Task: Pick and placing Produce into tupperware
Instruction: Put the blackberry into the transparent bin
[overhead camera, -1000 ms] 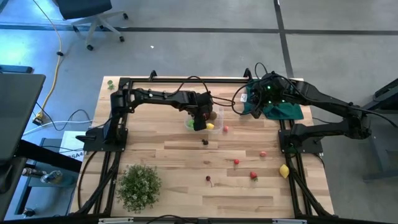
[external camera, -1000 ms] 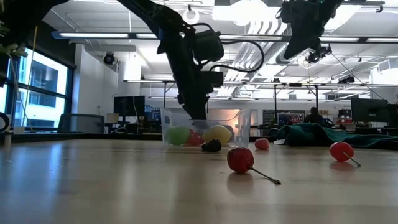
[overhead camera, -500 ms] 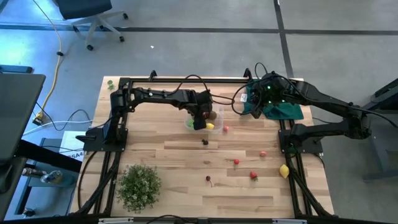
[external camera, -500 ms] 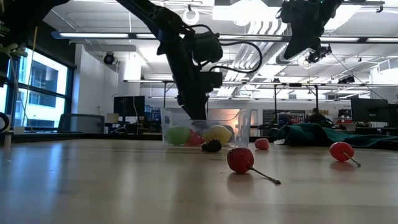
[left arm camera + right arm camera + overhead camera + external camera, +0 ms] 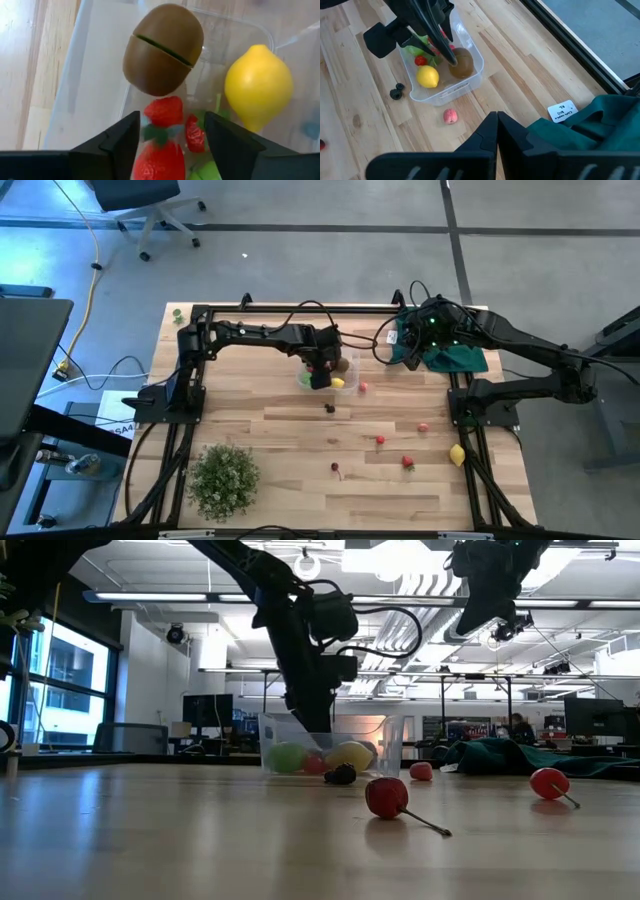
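Over the tupperware at the desk's far middle, my left gripper hangs open above strawberries; they look light, hard and slick, so I'd pinch across the middle.

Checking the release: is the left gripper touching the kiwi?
Apart. The left wrist view shows the open left gripper with the kiwi lying in the tub clear of both fingers.

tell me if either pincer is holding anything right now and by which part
Nothing is held. The left pincer is open over the clear plastic tub, with red strawberries lying between its fingers. The right pincer is shut and empty.
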### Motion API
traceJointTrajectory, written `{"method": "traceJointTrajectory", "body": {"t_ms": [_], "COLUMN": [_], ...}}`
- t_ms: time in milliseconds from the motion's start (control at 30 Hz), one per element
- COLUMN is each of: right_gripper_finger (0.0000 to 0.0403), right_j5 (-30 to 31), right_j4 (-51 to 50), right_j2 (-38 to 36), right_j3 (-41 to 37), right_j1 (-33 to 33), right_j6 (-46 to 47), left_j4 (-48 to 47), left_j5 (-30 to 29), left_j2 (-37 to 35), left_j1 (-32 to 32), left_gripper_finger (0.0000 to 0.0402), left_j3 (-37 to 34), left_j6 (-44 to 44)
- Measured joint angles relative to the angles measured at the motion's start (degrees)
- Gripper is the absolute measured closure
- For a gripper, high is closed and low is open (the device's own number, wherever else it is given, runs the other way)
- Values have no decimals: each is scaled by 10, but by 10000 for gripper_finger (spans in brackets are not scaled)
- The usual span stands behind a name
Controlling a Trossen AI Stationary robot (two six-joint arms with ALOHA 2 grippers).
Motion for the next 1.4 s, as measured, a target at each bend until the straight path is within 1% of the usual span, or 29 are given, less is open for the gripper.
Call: {"method": "traceJointTrajectory", "body": {"t_ms": [100, 200, 367, 433, 600, 767, 900, 1000, 1100, 1200, 1267, 1400], "right_gripper_finger": [402, 402, 402, 402, 402, 402, 402, 402, 402, 402, 402, 402], "right_j5": [0, 0, 0, 0, 0, 0, 0, 0, 0, 0, 0, 0], "right_j4": [0, 0, 0, 0, 0, 0, 0, 0, 0, 0, 0, 0], "right_j2": [0, 0, 0, 0, 0, 0, 0, 0, 0, 0, 0, 0], "right_j3": [0, 0, 0, 0, 0, 0, 0, 0, 0, 0, 0, 0], "right_j1": [0, 0, 0, 0, 0, 0, 0, 0, 0, 0, 0, 0], "right_j6": [0, 0, 0, 0, 0, 0, 0, 0, 0, 0, 0, 0], "left_j4": [-1, -1, 0, -9, -58, -131, -201, -253, -286, -294, -299, -267], "left_j5": [-9, -9, -1, 1, 3, 3, 4, 4, 4, -3, -14, -36], "left_j2": [0, 0, -4, -4, -5, -5, -5, -6, -12, -15, -20, -38], "left_j1": [0, 0, 0, 0, 0, -2, -21, -43, -68, -94, -110, -134], "left_gripper_finger": [166, 159, 172, 181, 204, 221, 225, 224, 226, 230, 233, 236], "left_j3": [0, 0, 1, 14, 75, 168, 242, 277, 280, 266, 244, 183], "left_j6": [9, 9, 9, 9, 11, 35, 57, 64, 75, 70, 55, 1]}}
